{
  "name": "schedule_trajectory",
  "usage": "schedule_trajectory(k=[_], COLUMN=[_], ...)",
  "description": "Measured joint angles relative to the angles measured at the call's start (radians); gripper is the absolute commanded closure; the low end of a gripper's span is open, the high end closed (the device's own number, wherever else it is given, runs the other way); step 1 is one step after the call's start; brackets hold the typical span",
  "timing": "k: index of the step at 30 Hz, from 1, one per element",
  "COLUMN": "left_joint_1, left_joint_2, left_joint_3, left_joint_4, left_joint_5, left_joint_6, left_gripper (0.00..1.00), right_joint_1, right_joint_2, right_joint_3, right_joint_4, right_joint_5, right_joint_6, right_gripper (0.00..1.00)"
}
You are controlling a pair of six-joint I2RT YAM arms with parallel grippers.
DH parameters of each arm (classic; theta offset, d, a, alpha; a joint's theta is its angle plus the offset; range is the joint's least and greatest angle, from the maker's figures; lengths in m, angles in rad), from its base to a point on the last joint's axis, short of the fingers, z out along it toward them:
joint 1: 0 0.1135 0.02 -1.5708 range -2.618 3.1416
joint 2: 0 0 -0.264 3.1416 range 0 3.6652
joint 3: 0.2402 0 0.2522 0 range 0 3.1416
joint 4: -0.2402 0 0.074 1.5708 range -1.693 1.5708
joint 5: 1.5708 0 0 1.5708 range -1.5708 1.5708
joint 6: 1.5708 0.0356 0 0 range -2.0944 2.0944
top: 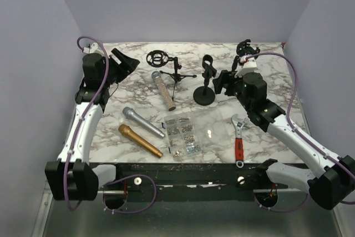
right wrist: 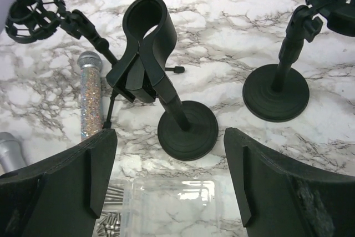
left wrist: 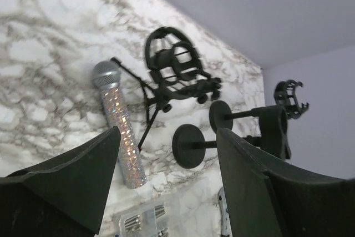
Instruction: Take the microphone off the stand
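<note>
A glitter-covered microphone lies flat on the marble table, beside the black tripod stand with a ring mount. A round-base stand stands in the middle, and its clip is empty. My left gripper hangs open at the back left, above the table, holding nothing. My right gripper is open just right of the round-base stand, with nothing between its fingers.
A second round-base stand stands at the back right. A silver microphone and a gold one lie front left. A clear box of screws and a red-handled wrench sit near the front.
</note>
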Motion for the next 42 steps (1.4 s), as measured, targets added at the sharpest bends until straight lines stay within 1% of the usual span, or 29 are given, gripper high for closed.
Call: schedule_trajectory(k=[2,3,7,10,12,15,19,25,30,36,42], left_joint_1=[-0.034,-0.053,-0.15,-0.21,-0.231,-0.235,-0.235,-0.235,-0.235,-0.235,-0.235], left_joint_2=[-0.088,-0.137,-0.32,-0.435,-0.515,-0.614,-0.776,-0.988,-1.105,-1.194,-1.236], left_joint_3=[-0.035,-0.06,-0.148,-0.199,-0.215,-0.219,-0.223,-0.223,-0.222,-0.193,-0.182], left_joint_4=[0.059,0.092,0.236,0.322,0.362,0.39,0.41,0.37,0.251,0.127,0.086], left_joint_5=[-0.006,-0.008,-0.024,-0.03,-0.031,-0.032,-0.031,-0.042,-0.071,-0.118,-0.165], left_joint_6=[0.043,0.07,0.183,0.261,0.304,0.336,0.37,0.423,0.477,0.537,0.571], left_gripper=[0.28,0.28,0.28,0.27,0.27,0.26,0.22,0.2,0.19,0.2,0.2], right_joint_1=[0.0,0.0,0.0,0.0,0.0,0.0,0.0,0.0,0.0,0.0,0.0], right_joint_2=[-0.04,-0.058,-0.161,-0.245,-0.289,-0.344,-0.431,-0.549,-0.615,-0.64,-0.661], right_joint_3=[0.008,0.009,0.018,0.043,0.07,0.117,0.146,0.17,0.211,0.243,0.245], right_joint_4=[-0.031,-0.043,-0.126,-0.208,-0.261,-0.336,-0.417,-0.499,-0.54,-0.573,-0.589], right_joint_5=[-0.001,-0.001,0.0,0.008,0.021,0.05,0.1,0.143,0.174,0.204,0.206], right_joint_6=[0.014,0.02,0.047,0.067,0.076,0.09,0.099,0.097,0.087,0.079,0.079], right_gripper=[0.11,0.08,0.01,0.0,0.0,0.0,0.0,0.0,0.0,0.0,0.0])
